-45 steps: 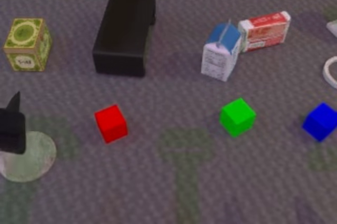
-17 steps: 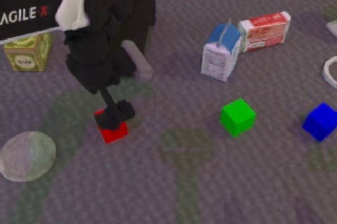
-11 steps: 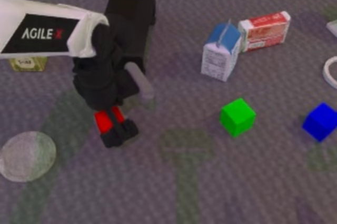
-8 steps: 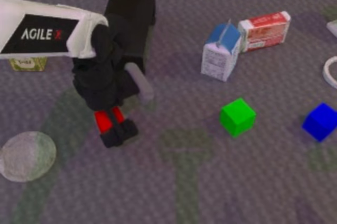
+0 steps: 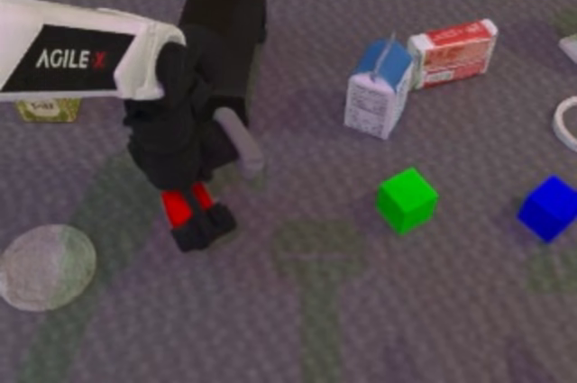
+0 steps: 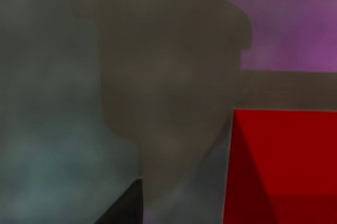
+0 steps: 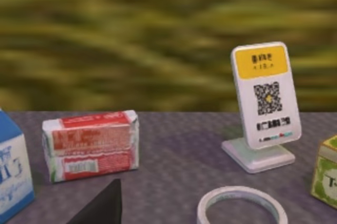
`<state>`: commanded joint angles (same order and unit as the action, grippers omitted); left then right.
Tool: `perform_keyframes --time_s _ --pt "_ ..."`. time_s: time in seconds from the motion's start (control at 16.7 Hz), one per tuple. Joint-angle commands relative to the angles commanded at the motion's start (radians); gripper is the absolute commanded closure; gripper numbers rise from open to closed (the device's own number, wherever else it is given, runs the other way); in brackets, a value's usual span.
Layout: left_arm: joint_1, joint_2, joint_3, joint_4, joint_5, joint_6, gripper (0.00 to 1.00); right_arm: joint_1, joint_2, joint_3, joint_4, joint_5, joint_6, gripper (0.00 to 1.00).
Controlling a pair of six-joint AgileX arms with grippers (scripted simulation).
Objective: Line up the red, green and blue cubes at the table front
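Grey-purple woven table (image 5: 433,311), mottled olive backdrop beyond its far edge, left gripper (image 5: 200,216) jaws clamping small bright red cube (image 5: 177,209) toward left edge, right gripper's jaws unseen, cannot tell

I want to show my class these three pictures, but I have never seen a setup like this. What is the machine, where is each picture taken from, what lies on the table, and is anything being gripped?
This is a simulated two-armed AgileX robot at a table. The top view looks down from above. The other two come from cameras on the wrists.

The left gripper has reached down onto the red cube, its fingers on either side of it; its wrist camera shows that cube very close. Whether they have closed on it cannot be told. The right arm is out of the top view.

Also on the table: the green cube, blue cube, a black box, a blue-topped carton, a red packet, a QR-code stand and a tape ring.
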<state>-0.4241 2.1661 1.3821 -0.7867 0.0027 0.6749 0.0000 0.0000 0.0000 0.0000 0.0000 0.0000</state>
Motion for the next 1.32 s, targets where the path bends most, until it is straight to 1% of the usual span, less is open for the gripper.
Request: perform_keyframes --time_s 0.42,0.48,0.9,0.96,1.14,1.32 --pt "0.000 0.000 0.000 0.000 0.000 0.000 0.98 0.000 0.000 0.000 0.000 0.000 0.000 0.00" --pt "0.000 0.000 0.000 0.000 0.000 0.000 1.00 0.000 0.000 0.000 0.000 0.000 0.000 0.00" --pt "0.000 0.000 0.000 0.000 0.000 0.000 1.00 0.000 0.000 0.000 0.000 0.000 0.000 0.00" --pt "0.000 -0.032 0.007 -0.021 0.014 -0.010 1.00 0.000 0.000 0.000 0.000 0.000 0.000 0.00" --pt "0.005 -0.048 0.038 -0.062 0.014 -0.012 1.00 0.000 0.000 0.000 0.000 0.000 0.000 0.00" --pt "0.013 -0.090 0.098 -0.175 0.013 -0.013 1.00 0.000 0.000 0.000 0.000 0.000 0.000 0.00"
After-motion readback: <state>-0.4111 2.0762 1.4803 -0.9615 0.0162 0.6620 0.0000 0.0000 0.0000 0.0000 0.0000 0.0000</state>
